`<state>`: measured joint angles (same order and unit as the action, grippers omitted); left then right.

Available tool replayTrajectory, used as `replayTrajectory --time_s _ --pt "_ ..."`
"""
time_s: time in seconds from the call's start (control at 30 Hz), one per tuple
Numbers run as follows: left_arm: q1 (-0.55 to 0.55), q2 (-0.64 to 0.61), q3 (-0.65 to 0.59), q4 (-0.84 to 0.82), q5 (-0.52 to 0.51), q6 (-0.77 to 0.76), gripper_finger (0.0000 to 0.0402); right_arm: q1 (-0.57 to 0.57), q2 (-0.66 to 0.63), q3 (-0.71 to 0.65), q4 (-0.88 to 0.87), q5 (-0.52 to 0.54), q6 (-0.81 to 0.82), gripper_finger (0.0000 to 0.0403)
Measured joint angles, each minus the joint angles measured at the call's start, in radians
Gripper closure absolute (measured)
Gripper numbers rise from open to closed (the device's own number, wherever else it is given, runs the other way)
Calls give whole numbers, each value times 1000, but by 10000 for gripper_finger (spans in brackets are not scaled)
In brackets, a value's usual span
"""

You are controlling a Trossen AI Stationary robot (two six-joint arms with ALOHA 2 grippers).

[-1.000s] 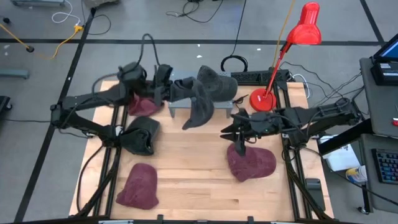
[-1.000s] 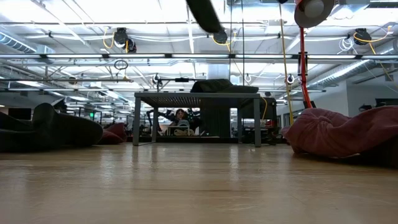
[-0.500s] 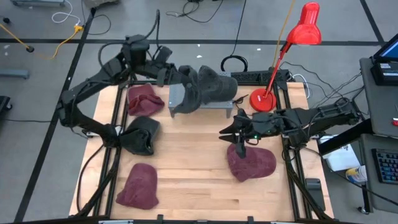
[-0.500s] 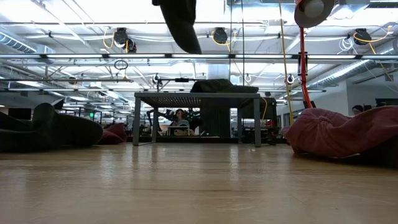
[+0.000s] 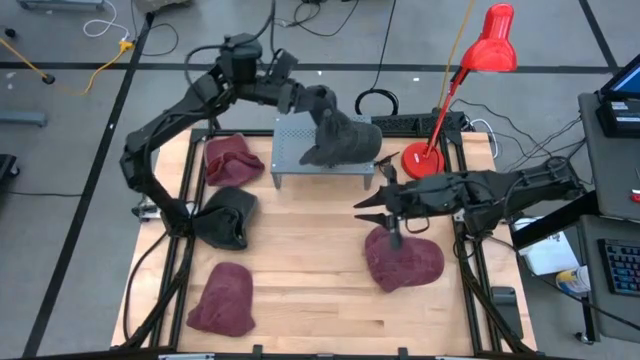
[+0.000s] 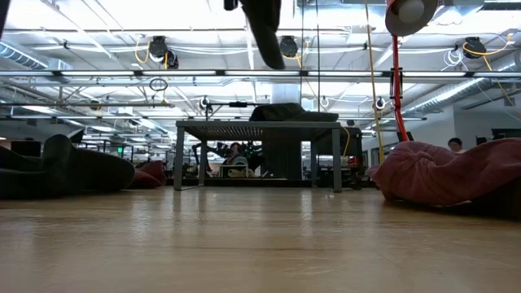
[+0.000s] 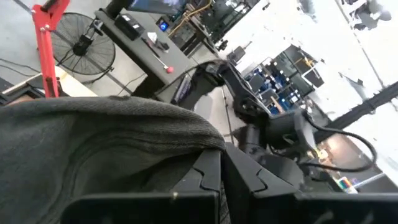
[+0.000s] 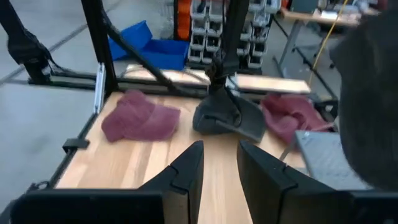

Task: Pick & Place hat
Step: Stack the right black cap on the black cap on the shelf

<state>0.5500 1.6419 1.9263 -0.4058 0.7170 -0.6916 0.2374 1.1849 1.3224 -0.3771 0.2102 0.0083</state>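
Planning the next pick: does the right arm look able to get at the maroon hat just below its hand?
Probably yes. The right hand, its fingers apart with nothing between them, hovers beside the maroon hat, and nothing lies on the hat. The left hand, shut on a dark hat, works far off over the grey stand.

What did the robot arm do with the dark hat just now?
The left gripper, shut on the dark hat, carried it further back over the grey stand. The right gripper stayed above the maroon hat; the other hats did not move.
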Motion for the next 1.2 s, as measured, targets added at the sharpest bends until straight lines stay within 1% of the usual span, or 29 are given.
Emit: replayTrajectory --time_s 0.13,0.23,0.37,0.5,0.77,1.0,1.2 --pt "8 90 82 2 13 -19 401 0 -42 0 -2 -3 -52 314" --pt "14 150 135 31 22 -31 401 0 -76 0 2 -2 -62 314" --pt "37 218 171 147 64 -110 401 0 -116 0 7 -2 -62 314" --pt "50 281 201 241 70 -174 401 0 -144 0 8 -2 -62 314" --pt "59 378 209 358 69 -237 401 0 -155 0 7 -2 -85 314" --pt "57 433 209 365 69 -237 401 0 -155 0 7 -2 -105 314" --pt "65 444 209 348 68 -229 401 0 -155 0 7 3 -129 314"
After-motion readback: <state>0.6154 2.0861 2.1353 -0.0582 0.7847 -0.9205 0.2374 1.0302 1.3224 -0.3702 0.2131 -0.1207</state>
